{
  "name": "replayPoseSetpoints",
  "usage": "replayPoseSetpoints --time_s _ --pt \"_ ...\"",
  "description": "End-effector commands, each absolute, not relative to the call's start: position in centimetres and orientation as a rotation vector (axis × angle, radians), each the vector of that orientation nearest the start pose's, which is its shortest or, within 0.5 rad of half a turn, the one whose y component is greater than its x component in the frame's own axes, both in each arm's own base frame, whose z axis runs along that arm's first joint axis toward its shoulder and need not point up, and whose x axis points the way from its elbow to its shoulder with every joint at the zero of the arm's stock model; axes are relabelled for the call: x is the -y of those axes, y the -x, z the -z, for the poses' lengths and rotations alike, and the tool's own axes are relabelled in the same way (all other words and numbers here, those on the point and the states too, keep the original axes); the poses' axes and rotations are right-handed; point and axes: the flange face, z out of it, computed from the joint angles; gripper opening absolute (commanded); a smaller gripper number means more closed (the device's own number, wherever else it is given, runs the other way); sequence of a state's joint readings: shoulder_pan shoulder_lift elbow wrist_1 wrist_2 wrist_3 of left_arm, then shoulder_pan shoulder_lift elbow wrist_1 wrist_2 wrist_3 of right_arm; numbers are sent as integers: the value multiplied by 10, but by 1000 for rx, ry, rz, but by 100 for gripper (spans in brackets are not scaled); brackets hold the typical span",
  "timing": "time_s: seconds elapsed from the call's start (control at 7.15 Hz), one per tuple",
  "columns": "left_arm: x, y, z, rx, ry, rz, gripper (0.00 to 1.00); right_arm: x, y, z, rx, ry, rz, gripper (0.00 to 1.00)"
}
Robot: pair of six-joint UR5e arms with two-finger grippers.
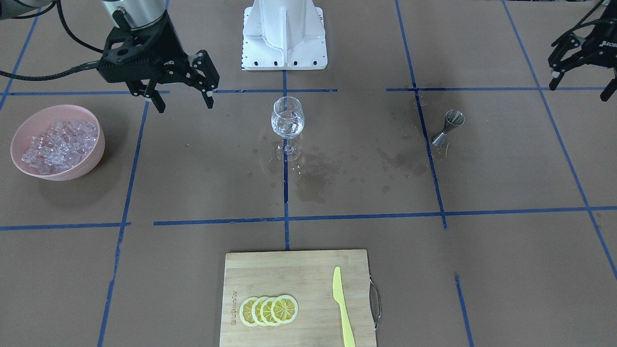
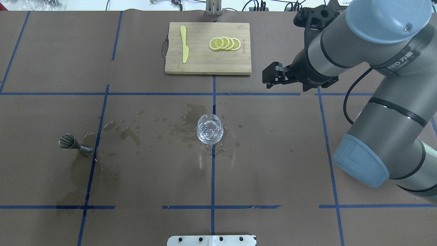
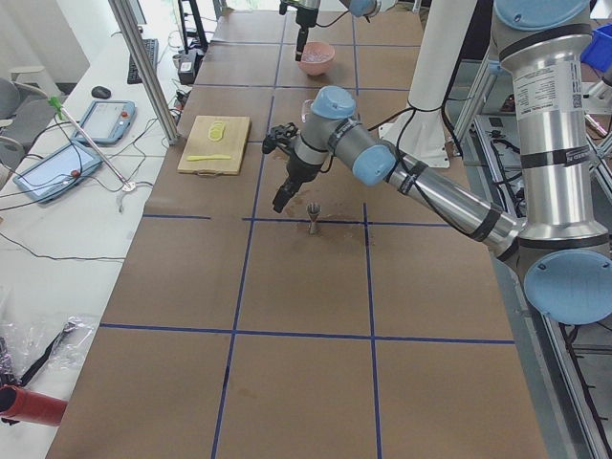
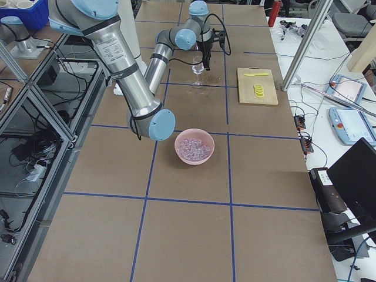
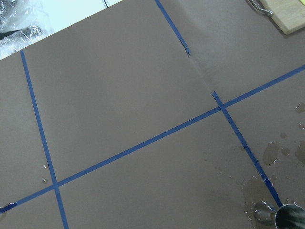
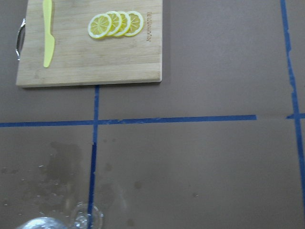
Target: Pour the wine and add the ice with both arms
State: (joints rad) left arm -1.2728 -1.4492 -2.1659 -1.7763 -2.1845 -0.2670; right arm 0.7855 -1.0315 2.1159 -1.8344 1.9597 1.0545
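A clear stemmed wine glass [image 1: 288, 123] stands upright at the table's middle, with clear liquid and glassy bits in its bowl; it also shows in the overhead view [image 2: 210, 131]. The ice [image 1: 60, 144] is heaped in a pink bowl [image 1: 19, 161]. My right gripper [image 1: 185, 104] is open and empty, in the air between the bowl and the glass. My left gripper [image 1: 581, 86] is open and empty, raised beside a steel jigger [image 1: 448, 127] that stands upright on the paper. The jigger also shows at the bottom right of the left wrist view [image 5: 286, 217].
A bamboo cutting board [image 1: 270, 274] with lemon slices [image 1: 269, 310] and a yellow knife [image 1: 343, 308] lies on the operators' side. Dark wet stains [image 1: 313, 180] spread over the brown paper around the glass and jigger. The white base block [image 1: 284, 53] stands behind the glass.
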Motion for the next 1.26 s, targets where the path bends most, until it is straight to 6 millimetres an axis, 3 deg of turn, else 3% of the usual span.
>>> replayPoseSetpoints --time_s 0.0,0.42,0.56,0.84,1.12 --pt "469 -36 -435 -780 -420 -193 100 472 272 -235 745 -209 22 100" --pt "517 8 -478 -752 -397 -133 100 508 199 -317 658 -186 143 100" --pt "519 20 -492 -821 -334 -101 100 522 160 -351 659 -164 181 100" --pt "517 29 -499 -823 -318 -93 100 531 81 -433 662 -116 246 100" --pt "513 40 -511 -806 -276 -115 100 542 27 -483 725 -75 228 100"
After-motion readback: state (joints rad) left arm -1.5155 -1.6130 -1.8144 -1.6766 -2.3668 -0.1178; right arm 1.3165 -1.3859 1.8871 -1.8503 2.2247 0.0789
